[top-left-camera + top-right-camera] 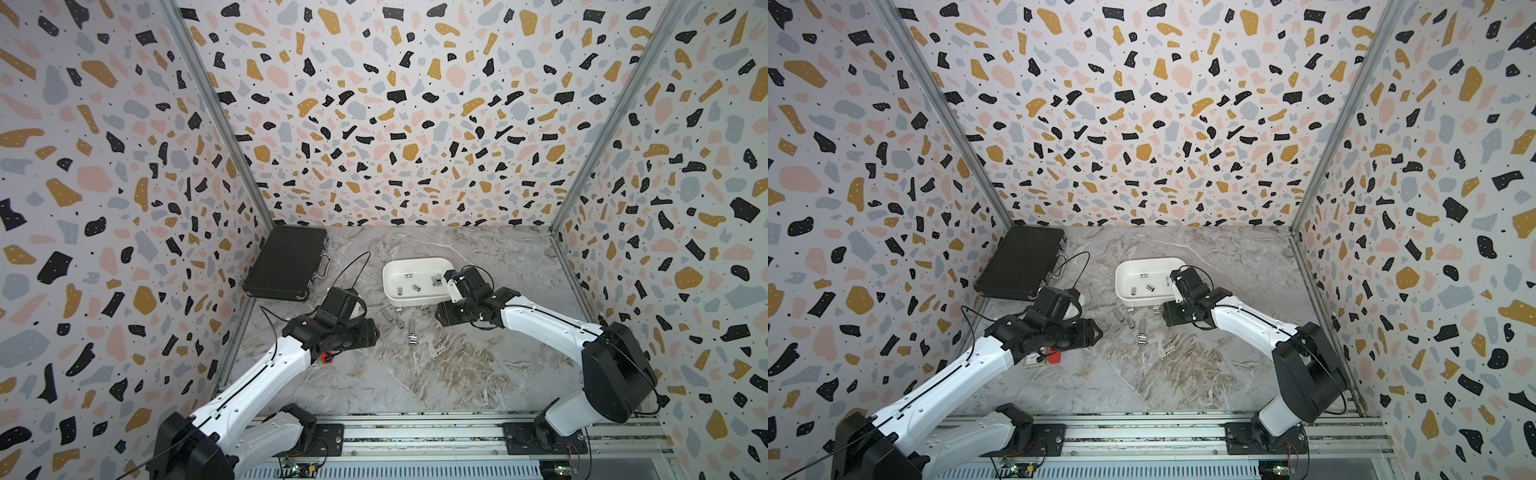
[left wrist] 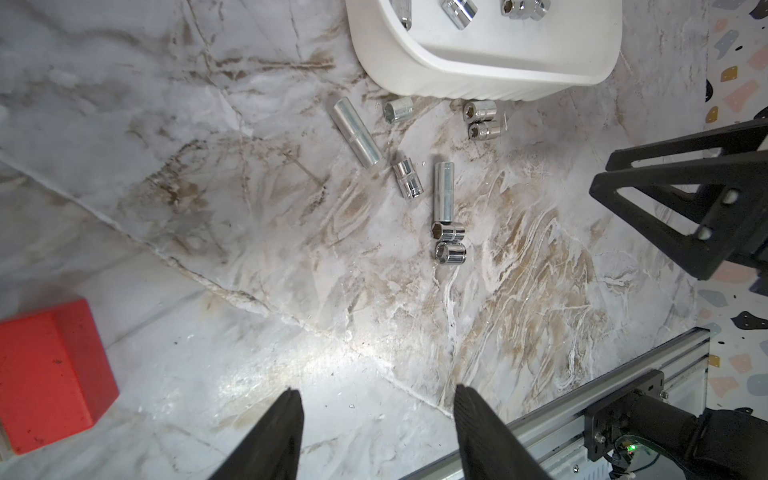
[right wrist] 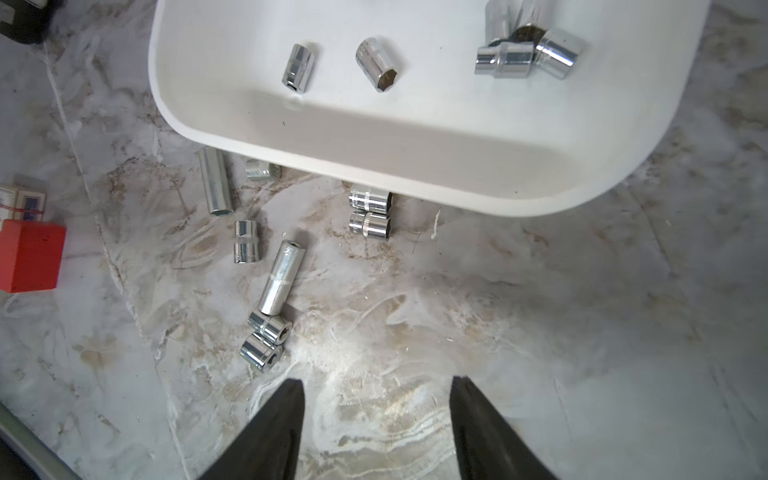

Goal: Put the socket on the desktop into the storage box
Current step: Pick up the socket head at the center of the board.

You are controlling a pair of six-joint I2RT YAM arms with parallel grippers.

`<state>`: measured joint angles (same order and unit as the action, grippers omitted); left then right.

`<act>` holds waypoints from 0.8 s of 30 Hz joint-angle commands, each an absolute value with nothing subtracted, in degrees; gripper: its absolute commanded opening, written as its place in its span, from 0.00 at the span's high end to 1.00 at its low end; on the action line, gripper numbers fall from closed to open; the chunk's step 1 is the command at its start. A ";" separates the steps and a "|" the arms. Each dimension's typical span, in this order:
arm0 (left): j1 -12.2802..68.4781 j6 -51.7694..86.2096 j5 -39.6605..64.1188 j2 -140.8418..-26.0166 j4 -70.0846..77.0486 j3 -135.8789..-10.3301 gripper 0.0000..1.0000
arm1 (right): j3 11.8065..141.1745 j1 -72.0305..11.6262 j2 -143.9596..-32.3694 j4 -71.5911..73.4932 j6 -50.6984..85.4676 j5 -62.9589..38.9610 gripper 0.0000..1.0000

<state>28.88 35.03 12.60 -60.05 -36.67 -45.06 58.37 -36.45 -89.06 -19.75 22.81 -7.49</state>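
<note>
sockets [image 2: 444, 195]: eight lie on the desktop [image 1: 415, 374], just near side of the white box [image 1: 388, 286], more inside | left gripper [image 2: 376, 392]: spread wide, nothing in it, left of sockets | right gripper [image 3: 377, 382]: spread wide, nothing in it, right of sockets

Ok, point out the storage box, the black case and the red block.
storage box [image 3: 415, 141]: right wrist view, inside of its near wall.
black case [image 1: 286, 266]: in a top view, middle of the closed lid.
red block [image 2: 50, 374]: left wrist view, its broad upper face.
</note>
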 commanded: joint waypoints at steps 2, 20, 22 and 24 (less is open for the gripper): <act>28.49 37.10 15.20 -58.06 -32.81 -42.54 0.38 | 60.10 -37.08 -90.38 -17.47 22.06 -6.20 0.39; 28.44 40.61 19.02 -56.21 -27.53 -37.53 0.38 | 65.51 -38.23 -99.89 -15.32 21.12 -3.25 0.39; 28.41 40.78 19.15 -56.34 -27.18 -37.27 0.38 | 66.24 -38.39 -100.86 -15.29 21.10 -3.25 0.40; 28.40 40.78 19.18 -56.46 -27.07 -37.09 0.38 | 66.81 -38.56 -101.83 -15.20 20.99 -2.93 0.40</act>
